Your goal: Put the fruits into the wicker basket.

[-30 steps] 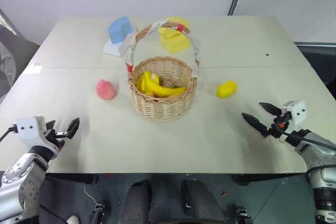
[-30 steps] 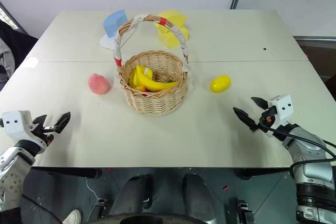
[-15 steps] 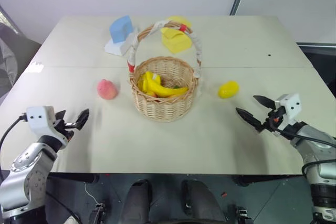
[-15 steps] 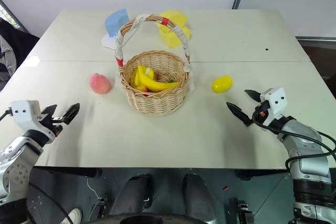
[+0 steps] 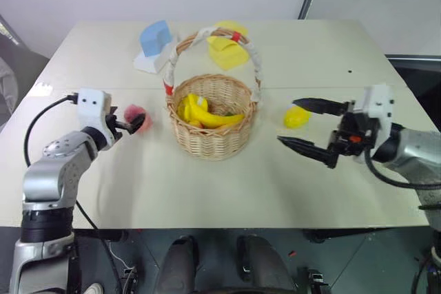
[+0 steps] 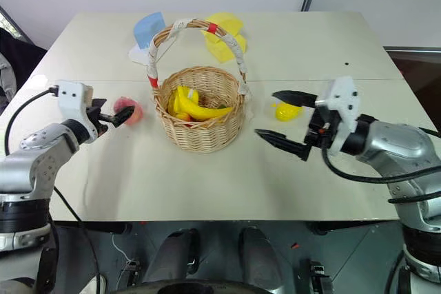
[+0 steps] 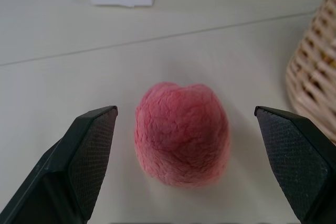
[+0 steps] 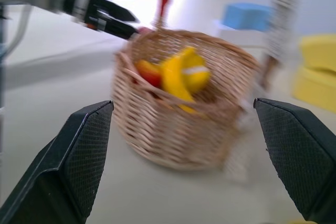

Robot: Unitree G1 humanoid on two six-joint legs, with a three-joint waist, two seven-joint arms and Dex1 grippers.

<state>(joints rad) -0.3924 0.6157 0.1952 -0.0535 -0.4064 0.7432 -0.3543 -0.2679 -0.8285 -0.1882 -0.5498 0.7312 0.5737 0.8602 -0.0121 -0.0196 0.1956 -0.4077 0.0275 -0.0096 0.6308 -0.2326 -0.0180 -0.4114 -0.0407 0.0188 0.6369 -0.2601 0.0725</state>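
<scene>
Left gripper [image 5: 136,123], fingers apart, now beside peach [image 5: 135,116] at centre left; right gripper [image 5: 306,125], spread wide, now high above table near lemon [image 5: 297,117], right of wicker basket [image 5: 212,126]; neither fruit grasped yet

peach [image 5: 136,116], wicker basket [image 5: 213,125], lemon [image 5: 297,118]

Peach [image 7: 181,134]: one
Lemon [image 5: 298,117]: one
Wicker basket [image 5: 212,139]: one
Bananas [image 5: 207,113]: one bunch, number unclear
Blocky shapes: two, blue [image 5: 156,38] and yellow [image 5: 228,51]
</scene>
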